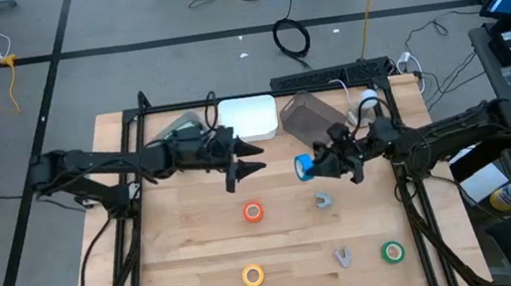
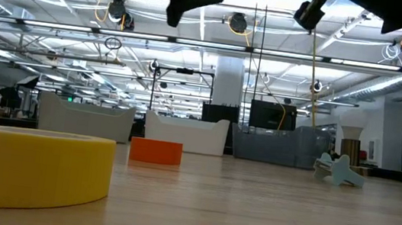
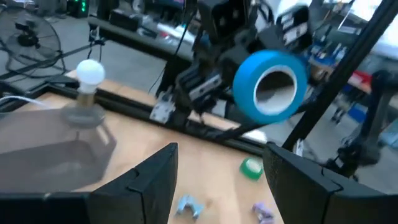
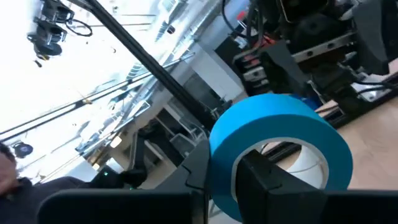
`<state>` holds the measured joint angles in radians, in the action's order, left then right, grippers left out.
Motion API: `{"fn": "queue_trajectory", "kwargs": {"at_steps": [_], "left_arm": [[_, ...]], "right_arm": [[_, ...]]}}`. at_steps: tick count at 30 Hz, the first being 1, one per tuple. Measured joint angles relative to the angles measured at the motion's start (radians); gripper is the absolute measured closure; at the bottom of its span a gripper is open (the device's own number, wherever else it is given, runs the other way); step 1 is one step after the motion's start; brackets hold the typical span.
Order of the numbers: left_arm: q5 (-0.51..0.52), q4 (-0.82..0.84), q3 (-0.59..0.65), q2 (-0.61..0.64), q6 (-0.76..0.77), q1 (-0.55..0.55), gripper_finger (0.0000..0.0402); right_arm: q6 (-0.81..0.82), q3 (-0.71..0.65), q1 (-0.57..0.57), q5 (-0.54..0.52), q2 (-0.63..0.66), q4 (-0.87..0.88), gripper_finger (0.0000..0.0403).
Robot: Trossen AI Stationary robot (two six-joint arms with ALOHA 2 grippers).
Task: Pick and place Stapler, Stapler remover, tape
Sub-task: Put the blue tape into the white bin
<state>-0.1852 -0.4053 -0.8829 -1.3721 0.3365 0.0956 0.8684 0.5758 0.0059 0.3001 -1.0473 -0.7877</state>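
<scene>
My right hand (image 1: pixel 324 163) is raised above the table (image 1: pixel 190 247), its fingers clamped on the wall of the blue tape (image 1: pixel 305 165): in my right wrist view one finger (image 4: pixel 264 177) goes through the roll's open centre and the other presses on its outer face. The roll stands on edge in the grip, clear of the wood.

My left hand (image 1: pixel 246 161) hangs in the air just across from the right one, fingers apart and holding nothing. Through the gap between those fingers (image 3: pixel 155 180) I see the blue tape straight ahead, near but not touching.

Below and between my two hands, on the table, lies the orange tape (image 1: pixel 253 212), flat. Just beside it, under my right hand, is a small pale blue-grey thing (image 1: pixel 324 200); I cannot tell whether it is the stapler remover. Farther out from both hands, toward the near edge, the yellow tape (image 1: pixel 253 276) lies flat, the green tape (image 1: pixel 392 252) lies flat well off to its side, and between them sits a small grey piece (image 1: pixel 343 257) I cannot name with certainty.

Behind my hands, at the far edge, a white box (image 1: pixel 248 119) stands next to a clear bin (image 1: pixel 308 116); the bin is just behind my right hand. From the low view both hands show only as dark shapes at the top edge.
</scene>
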Motion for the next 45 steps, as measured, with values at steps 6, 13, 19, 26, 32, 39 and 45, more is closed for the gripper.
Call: {"fn": "queue_trajectory", "kwargs": {"at_steps": [6,13,19,26,32,39,45], "left_arm": [[-0.002,-0.106,-0.002,-0.068,0.088,0.0,0.0165],[0.001,-0.127,-0.053,-0.129,0.093,-0.017,0.0165],[0.001,-0.097,-0.108,-0.182,0.086,-0.02,0.0165],[-0.006,-0.082,-0.168,-0.231,0.086,-0.025,0.0165],[-0.005,-0.061,-0.195,-0.245,0.068,-0.039,0.0165],[0.011,-0.054,-0.195,-0.245,0.07,-0.041,0.0165],[0.036,-0.051,-0.195,-0.245,0.071,-0.041,0.0165]], "right_arm": [[0.001,0.0,0.0,0.021,-0.032,-0.002,0.0369],[-0.017,0.0,0.0,0.019,-0.04,-0.015,0.0369],[-0.039,0.0,0.0,0.014,-0.04,-0.029,0.0369],[-0.049,0.0,0.0,0.014,-0.04,-0.025,0.0369],[-0.053,0.0,-0.009,0.013,-0.04,-0.023,0.0369],[-0.052,0.0,-0.026,0.014,-0.04,-0.022,0.0369],[-0.051,0.0,-0.026,0.015,-0.04,-0.022,0.0369]]}}
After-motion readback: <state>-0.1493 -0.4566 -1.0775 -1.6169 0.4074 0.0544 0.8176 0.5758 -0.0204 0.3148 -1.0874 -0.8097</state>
